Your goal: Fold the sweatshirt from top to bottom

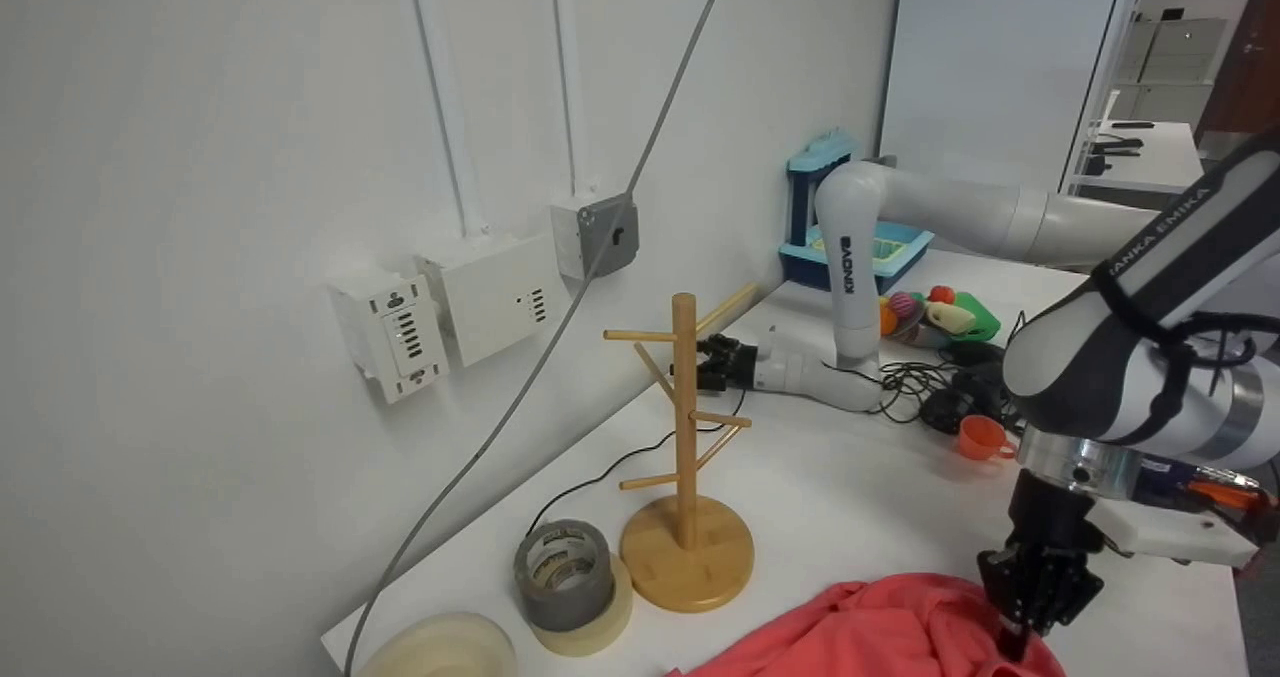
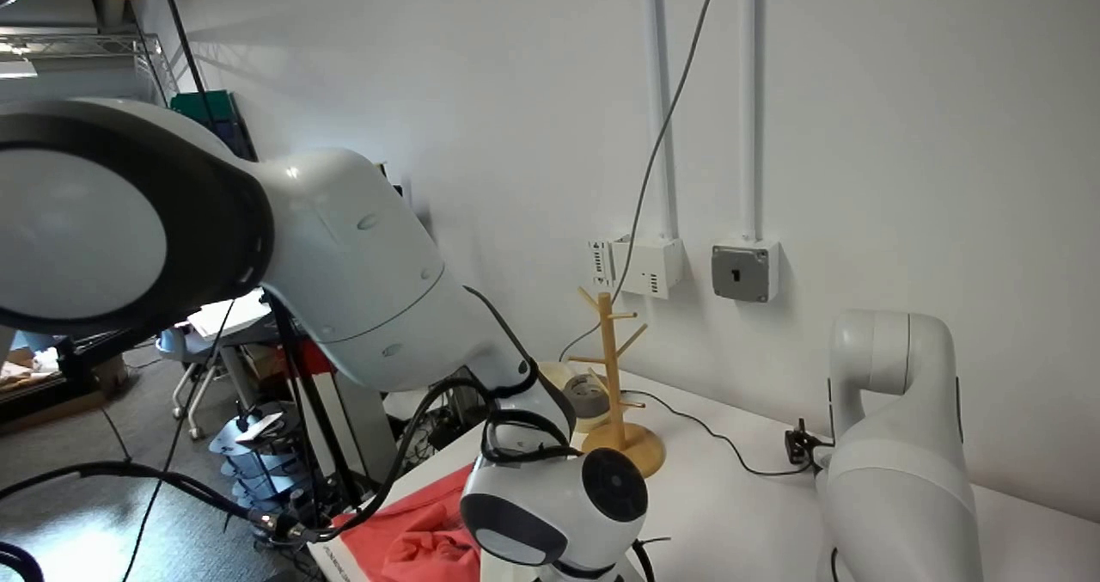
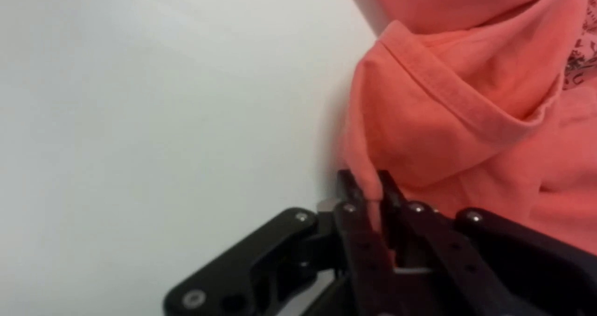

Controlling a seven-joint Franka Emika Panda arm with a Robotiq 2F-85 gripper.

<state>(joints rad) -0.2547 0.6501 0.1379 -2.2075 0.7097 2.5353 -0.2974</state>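
White tabletop (image 3: 163, 138) spreads wide beside the sweatshirt (image 3: 424, 134), whose edge the jaws pinch

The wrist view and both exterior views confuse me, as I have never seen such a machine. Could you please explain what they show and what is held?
The machine is a robot arm with a gripper at its end. The exterior views are taken from two places outside the robot, the wrist view from its own wrist. On the white table are a coral-red sweatshirt, a wooden mug tree, rolls of tape and an orange cup. A second arm, marked KINOVA, is there too. The gripper pinches a fold of the sweatshirt.
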